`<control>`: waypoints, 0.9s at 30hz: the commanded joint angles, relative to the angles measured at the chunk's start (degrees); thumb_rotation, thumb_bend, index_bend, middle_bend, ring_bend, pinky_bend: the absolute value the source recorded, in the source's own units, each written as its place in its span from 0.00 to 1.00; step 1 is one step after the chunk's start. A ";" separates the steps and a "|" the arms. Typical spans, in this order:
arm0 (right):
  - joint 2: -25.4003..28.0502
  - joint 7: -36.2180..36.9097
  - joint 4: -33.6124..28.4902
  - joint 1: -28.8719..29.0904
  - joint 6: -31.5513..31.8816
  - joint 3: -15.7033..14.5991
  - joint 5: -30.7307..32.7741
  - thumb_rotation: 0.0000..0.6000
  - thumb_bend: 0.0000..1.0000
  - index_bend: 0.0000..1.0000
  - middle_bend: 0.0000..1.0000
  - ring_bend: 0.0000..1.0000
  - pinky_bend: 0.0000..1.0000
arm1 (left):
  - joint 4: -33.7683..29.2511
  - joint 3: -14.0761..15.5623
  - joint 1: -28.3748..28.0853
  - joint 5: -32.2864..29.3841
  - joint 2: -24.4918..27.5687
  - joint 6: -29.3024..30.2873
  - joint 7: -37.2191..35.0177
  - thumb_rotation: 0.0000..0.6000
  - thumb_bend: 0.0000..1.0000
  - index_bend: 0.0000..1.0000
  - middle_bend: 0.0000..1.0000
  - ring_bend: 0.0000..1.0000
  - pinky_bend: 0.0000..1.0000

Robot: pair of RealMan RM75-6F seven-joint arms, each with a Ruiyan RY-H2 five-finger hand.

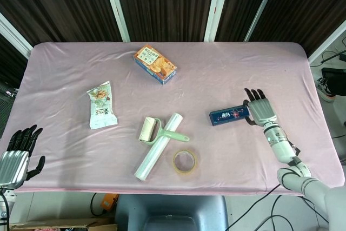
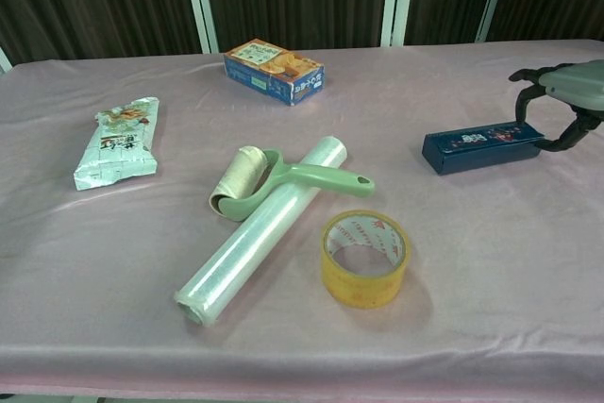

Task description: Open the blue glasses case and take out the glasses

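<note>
The blue glasses case (image 1: 229, 114) (image 2: 481, 145) lies closed on the pink cloth, right of centre. My right hand (image 1: 258, 111) (image 2: 562, 92) is at the case's right end, fingers arched over the back of it and thumb low by the front side; I see no firm grip. My left hand (image 1: 16, 155) hangs at the table's near left corner, fingers spread and holding nothing; the chest view does not show it.
A cracker box (image 1: 155, 64) (image 2: 274, 70) sits at the back, a snack packet (image 1: 101, 105) (image 2: 118, 142) to the left. A green lint roller (image 1: 157, 132), a cling film roll (image 1: 158, 146) and a yellow tape ring (image 1: 184, 162) (image 2: 364, 259) lie in the middle front.
</note>
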 commanded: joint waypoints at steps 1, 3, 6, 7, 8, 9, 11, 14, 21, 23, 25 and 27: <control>0.02 -0.28 -0.21 0.07 -0.08 -0.05 0.26 1.00 0.50 0.52 0.00 0.00 0.01 | -0.02 0.03 0.06 -0.01 0.04 0.05 -0.06 1.00 0.42 0.00 0.00 0.00 0.02; 0.13 -0.50 -0.46 0.07 0.03 -0.09 0.42 1.00 0.53 0.53 0.01 0.00 0.01 | 0.02 0.05 0.07 0.01 0.06 0.05 -0.14 1.00 0.42 0.00 0.00 0.00 0.02; 0.29 -0.88 -0.73 0.03 0.06 -0.23 0.66 1.00 0.56 0.54 0.01 0.00 0.01 | 0.10 0.04 0.08 0.14 0.02 0.17 -0.24 1.00 0.42 0.00 0.00 0.00 0.02; 0.33 -1.00 -0.83 0.02 0.03 -0.28 0.73 1.00 0.57 0.54 0.01 0.00 0.01 | 0.12 0.05 0.09 0.18 0.01 0.20 -0.26 1.00 0.42 0.00 0.00 0.00 0.02; 0.38 -1.15 -0.95 0.03 -0.01 -0.37 0.78 1.00 0.57 0.54 0.01 0.00 0.01 | 0.16 0.12 0.17 0.26 -0.01 0.31 -0.28 1.00 0.42 0.00 0.00 0.00 0.02; 0.43 -1.27 -1.06 0.03 0.02 -0.42 0.79 1.00 0.59 0.55 0.01 0.00 0.01 | 0.16 0.11 0.18 0.29 -0.02 0.36 -0.26 1.00 0.42 0.00 0.00 0.00 0.02; 0.60 -1.47 -1.41 0.04 0.08 -0.55 0.81 1.00 0.61 0.55 0.01 0.00 0.01 | 0.12 0.11 0.21 0.34 -0.02 0.44 -0.22 1.00 0.42 0.00 0.00 0.00 0.02; 0.92 -1.84 -2.06 0.04 0.34 -0.63 0.89 1.00 0.63 0.56 0.01 0.00 0.01 | 0.07 0.08 0.20 0.27 -0.01 0.40 -0.18 1.00 0.42 0.00 0.00 0.00 0.02; 0.77 -3.27 -2.44 0.88 -0.30 0.31 2.51 1.00 0.64 0.58 0.03 0.00 0.02 | 0.01 0.09 0.13 0.25 0.05 0.22 -0.16 1.00 0.42 0.00 0.00 0.00 0.02; 0.26 -4.10 -1.83 1.85 -1.51 1.04 3.61 1.00 0.64 0.58 0.03 0.00 0.02 | -0.01 0.04 0.07 0.18 0.06 0.12 -0.23 1.00 0.42 0.00 0.00 0.00 0.02; -0.57 -5.14 -0.73 2.96 -2.65 1.94 4.91 1.00 0.64 0.58 0.03 0.00 0.02 | -0.03 -0.04 -0.02 0.05 0.07 -0.04 -0.20 1.00 0.42 0.00 0.00 0.00 0.02; -1.79 -6.43 0.74 4.50 -4.02 3.39 6.87 1.00 0.64 0.57 0.03 0.00 0.02 | -0.03 0.01 0.00 -0.02 0.01 -0.12 -0.12 1.00 0.42 0.00 0.00 0.00 0.02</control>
